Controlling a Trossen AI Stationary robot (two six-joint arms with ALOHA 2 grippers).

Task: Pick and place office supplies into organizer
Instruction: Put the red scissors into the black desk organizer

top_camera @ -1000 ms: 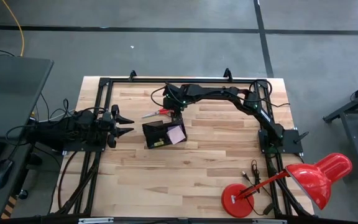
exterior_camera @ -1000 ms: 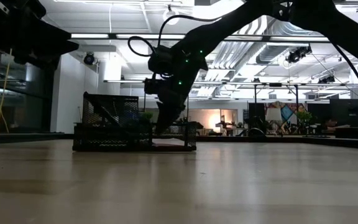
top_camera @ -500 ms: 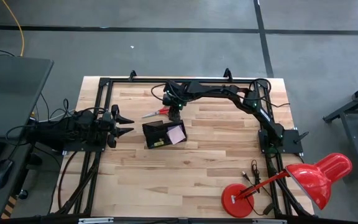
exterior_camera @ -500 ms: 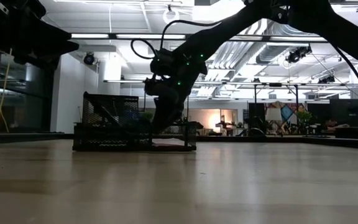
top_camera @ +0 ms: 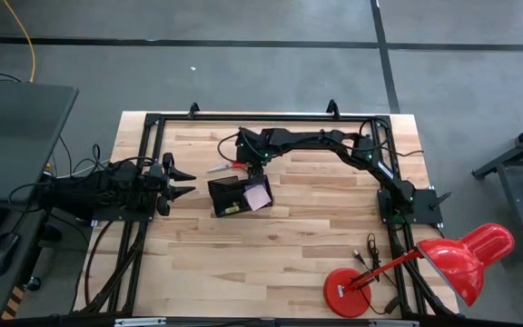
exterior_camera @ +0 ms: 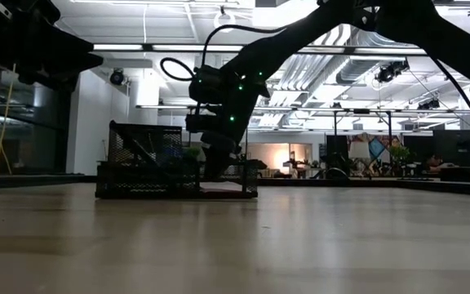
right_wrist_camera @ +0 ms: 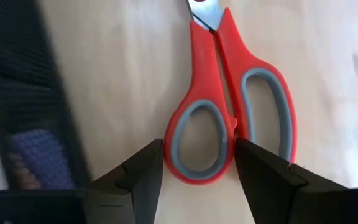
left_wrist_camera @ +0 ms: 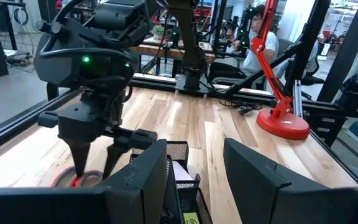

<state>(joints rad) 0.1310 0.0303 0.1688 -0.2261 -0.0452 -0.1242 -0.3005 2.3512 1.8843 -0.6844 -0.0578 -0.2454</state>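
Scissors (right_wrist_camera: 229, 102) are seen flat on the table at eleven o'clock of the organizer (top_camera: 239, 195), under the spread right gripper (right_wrist_camera: 197, 168). Stiff, light handles should be pinched across one loop. The left gripper (top_camera: 182, 181) is parked, parted.

Scissors (top_camera: 228, 166) on table (top_camera: 280, 254) behind organizer (top_camera: 234, 196); right pincer (top_camera: 253, 167) above handles
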